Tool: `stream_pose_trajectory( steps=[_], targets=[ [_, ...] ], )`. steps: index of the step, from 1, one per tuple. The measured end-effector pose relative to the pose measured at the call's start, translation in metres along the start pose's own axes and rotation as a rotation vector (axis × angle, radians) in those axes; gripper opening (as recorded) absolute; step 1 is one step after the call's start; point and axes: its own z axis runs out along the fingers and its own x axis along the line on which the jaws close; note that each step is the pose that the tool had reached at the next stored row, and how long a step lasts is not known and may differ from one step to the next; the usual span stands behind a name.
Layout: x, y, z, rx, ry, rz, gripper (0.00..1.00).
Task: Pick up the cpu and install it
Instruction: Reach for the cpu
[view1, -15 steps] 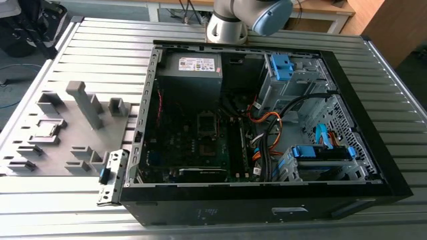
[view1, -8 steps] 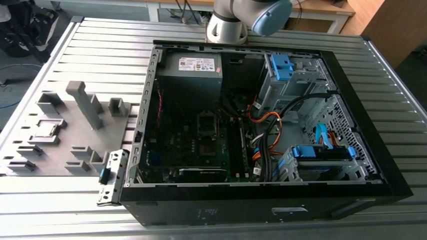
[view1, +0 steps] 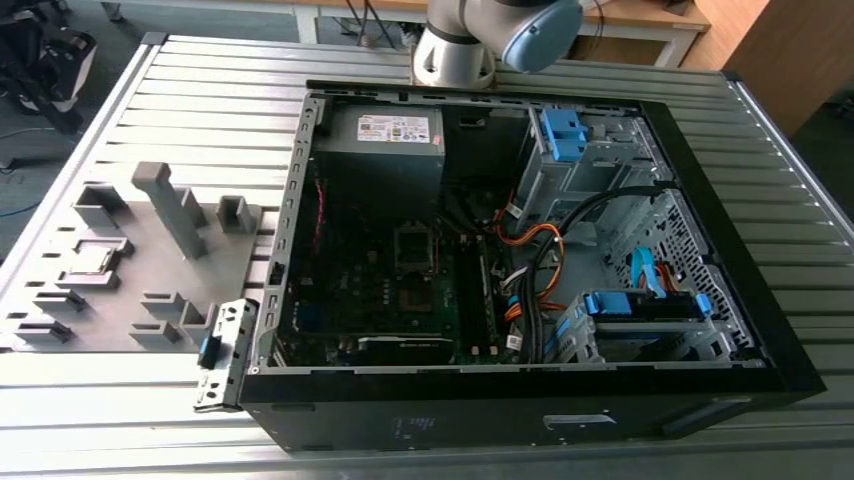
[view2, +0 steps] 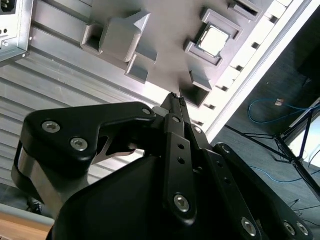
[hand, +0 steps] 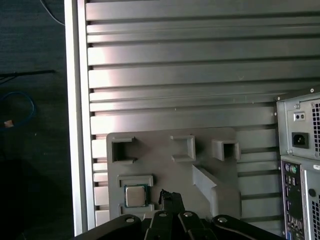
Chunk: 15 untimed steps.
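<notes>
The cpu (hand: 135, 196) is seated flat in a square pocket of the grey tray (hand: 165, 170), by the tray edge nearest the bench edge. It is judged light, stiff and fragile underneath, best pinched across opposite rims. The gripper (view2: 176, 97) is seen closed on nothing, clear of the tray.

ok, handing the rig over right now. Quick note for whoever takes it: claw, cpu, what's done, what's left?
claw: shut, empty, above the grey tray, near the cpu, not touching it.
cpu: lies flat in its tray recess, outside the open computer case.
Done: nothing to see; cpu not picked up.
Left: the pick and the install, both.
</notes>
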Motion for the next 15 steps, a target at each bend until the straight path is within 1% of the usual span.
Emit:
stream_pose_trajectory(
  steps=[2,10,12,15],
  targets=[
    [0.0012,-0.0002,0.0013,-0.0001,0.0002,0.0,0.11],
    [0.0017,-0.0003,0.0015,0.0,0.0004,0.0,0.11],
    [0.0016,-0.0029,0.0016,0.0,0.0004,0.0,0.11],
    [0.0011,-0.0099,0.0018,0.0,0.0004,0.0,0.11]
  ],
)
